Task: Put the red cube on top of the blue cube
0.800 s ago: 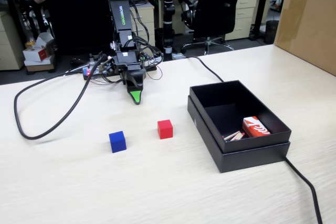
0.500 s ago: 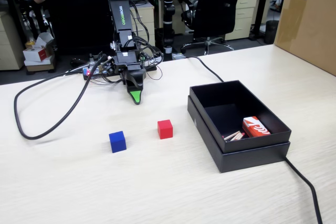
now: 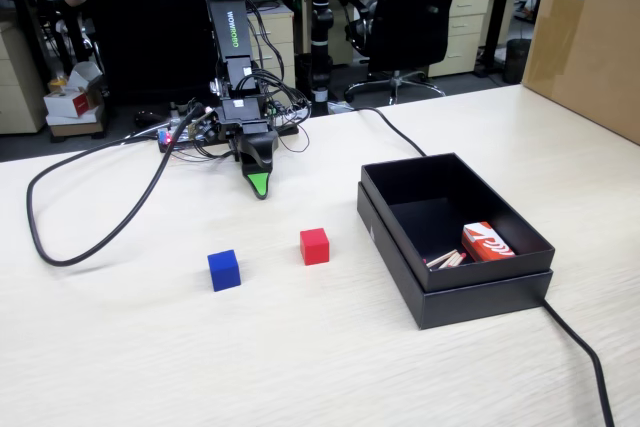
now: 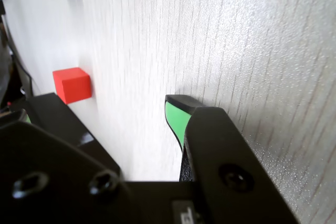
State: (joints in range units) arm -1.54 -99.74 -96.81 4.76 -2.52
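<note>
Red cube [image 3: 314,245] untouched; arm folded, jaws [image 3: 259,187] down.

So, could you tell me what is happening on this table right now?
Nothing is being handled yet. The small arm's gripper hangs near the table at the back, holding nothing; whether its fingers are open is unclear. The red cube and the blue cube sit apart on the table, unstacked. A black box stands to their right in the fixed view.
</note>
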